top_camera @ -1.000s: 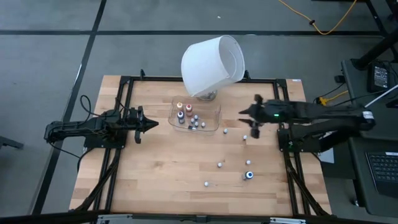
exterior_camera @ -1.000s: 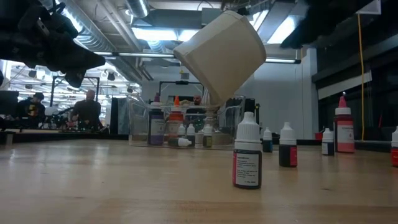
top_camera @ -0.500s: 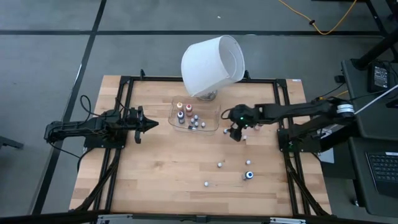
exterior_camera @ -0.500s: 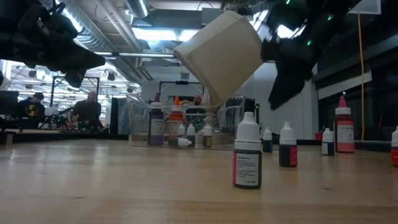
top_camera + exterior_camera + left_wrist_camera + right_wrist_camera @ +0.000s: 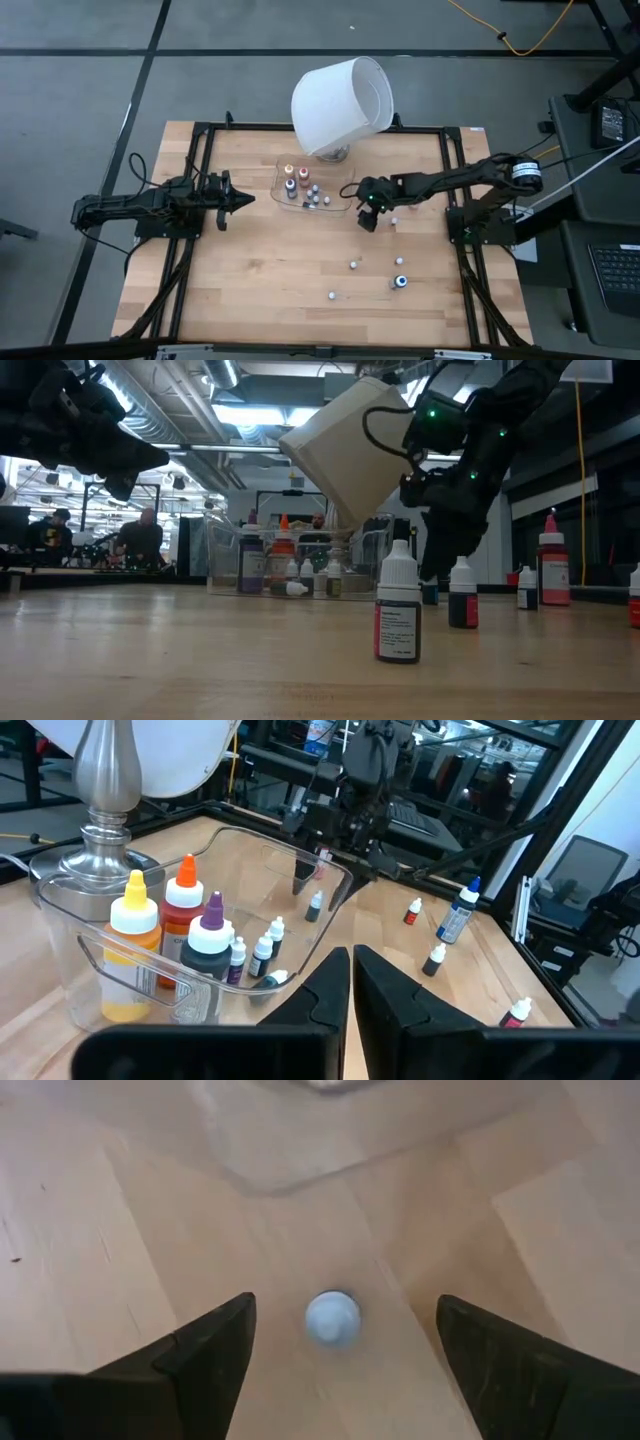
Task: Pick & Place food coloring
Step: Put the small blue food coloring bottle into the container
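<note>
The left gripper [image 5: 243,199] waits at the left of the tabletop [image 5: 270,270], its fingers [image 5: 325,990] pressed together and holding nothing. Right of it, the clear tray [image 5: 345,190] holds several food coloring bottles [image 5: 291,183], below the white lampshade [image 5: 340,105]. Just right of the tray, the right gripper [image 5: 366,219] points down with fingers [image 5: 205,1350] spread wide around a white-capped bottle [image 5: 332,1318], not gripping it. More bottles [image 5: 399,281] stand scattered nearer on the right.

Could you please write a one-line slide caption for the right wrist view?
Open right gripper poised directly above a small white-capped food coloring bottle standing on the wooden table.
</note>
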`<act>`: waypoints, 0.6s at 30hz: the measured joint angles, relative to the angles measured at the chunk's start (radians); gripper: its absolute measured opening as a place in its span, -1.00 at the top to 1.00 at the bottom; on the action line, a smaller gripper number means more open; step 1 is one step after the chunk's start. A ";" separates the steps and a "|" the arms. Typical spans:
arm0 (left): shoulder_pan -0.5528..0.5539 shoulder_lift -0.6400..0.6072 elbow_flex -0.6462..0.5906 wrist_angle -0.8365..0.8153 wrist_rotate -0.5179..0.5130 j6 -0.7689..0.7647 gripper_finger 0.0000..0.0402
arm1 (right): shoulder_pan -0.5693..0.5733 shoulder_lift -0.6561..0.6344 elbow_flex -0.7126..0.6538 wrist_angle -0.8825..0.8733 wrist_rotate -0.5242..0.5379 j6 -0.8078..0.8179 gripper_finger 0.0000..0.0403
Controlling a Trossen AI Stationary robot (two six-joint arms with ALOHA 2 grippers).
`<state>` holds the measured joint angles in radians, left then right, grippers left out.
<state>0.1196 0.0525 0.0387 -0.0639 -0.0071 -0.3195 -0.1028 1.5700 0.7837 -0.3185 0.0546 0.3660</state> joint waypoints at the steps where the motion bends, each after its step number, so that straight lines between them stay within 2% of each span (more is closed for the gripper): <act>1: 0.000 0.000 0.000 0.000 0.000 0.000 0.93 | 0.000 0.004 0.000 0.001 -0.004 0.000 -0.54; 8: 0.000 0.000 0.000 0.000 0.000 0.000 0.95 | 0.000 0.010 0.000 0.014 -0.004 0.000 -0.46; 18: 0.000 0.000 0.000 0.000 0.000 0.000 0.93 | 0.000 0.010 0.000 0.010 -0.006 -0.003 0.00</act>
<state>0.1196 0.0525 0.0387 -0.0641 -0.0068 -0.3195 -0.1028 1.5803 0.7837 -0.3082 0.0481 0.3630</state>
